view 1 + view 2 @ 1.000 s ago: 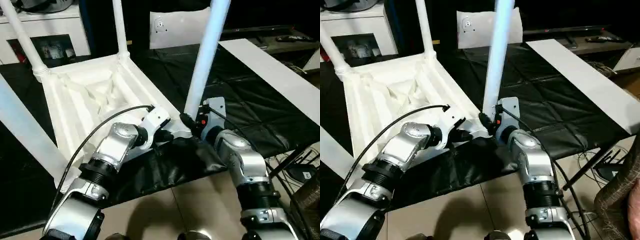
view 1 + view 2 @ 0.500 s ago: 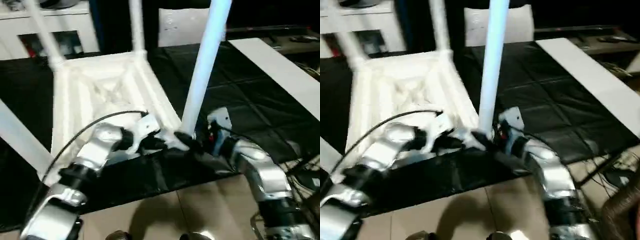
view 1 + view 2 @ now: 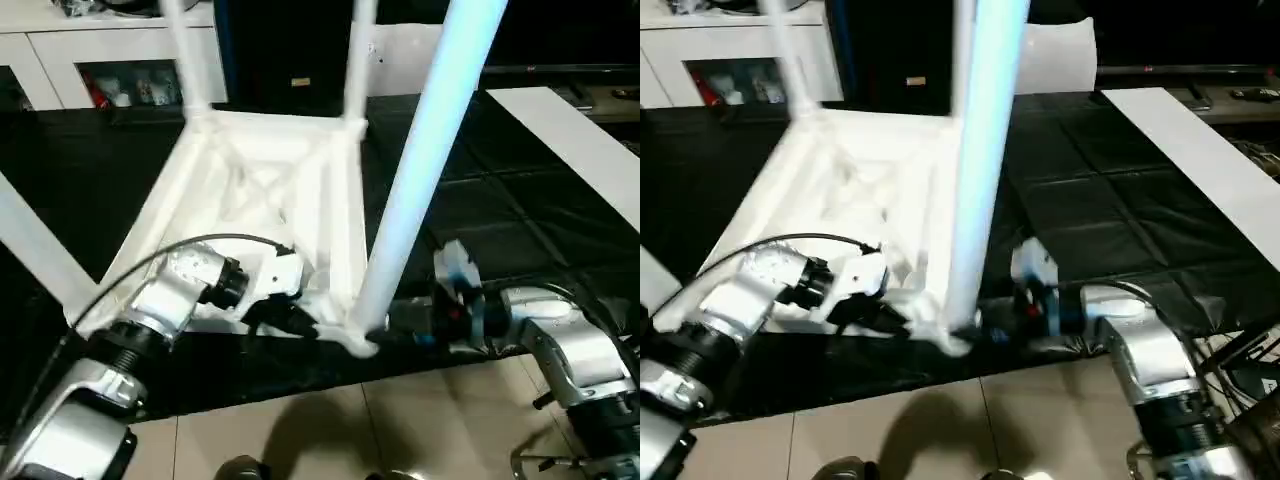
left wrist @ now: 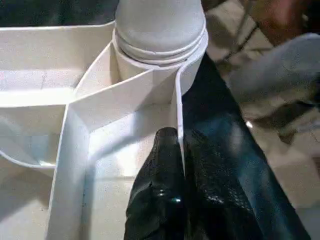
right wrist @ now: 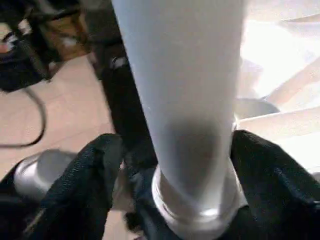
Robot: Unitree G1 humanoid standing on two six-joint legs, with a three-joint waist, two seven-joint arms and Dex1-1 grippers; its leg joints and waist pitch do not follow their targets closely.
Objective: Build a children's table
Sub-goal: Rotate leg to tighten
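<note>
1. While the tabletop [image 3: 262, 205] lies upside down on a black mat [image 3: 520, 210], the left gripper [image 4: 181, 165] pinches its near rim wall, fingers clamped either side.
2. Beside it, the right gripper [image 5: 175, 165] grips the nearest leg [image 3: 425, 165] just above its corner socket [image 4: 160, 50].
3. Farther back, two more legs [image 3: 362, 60] stand upright in the far corners.

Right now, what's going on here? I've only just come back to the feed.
The robot is working on an upside-down white tabletop lying on a black sheet, with legs standing up from its corners. The left gripper pinches the tabletop's rim beside the nearest corner socket. The right gripper has its fingers on either side of the nearest leg, low down where it enters that socket.
</note>
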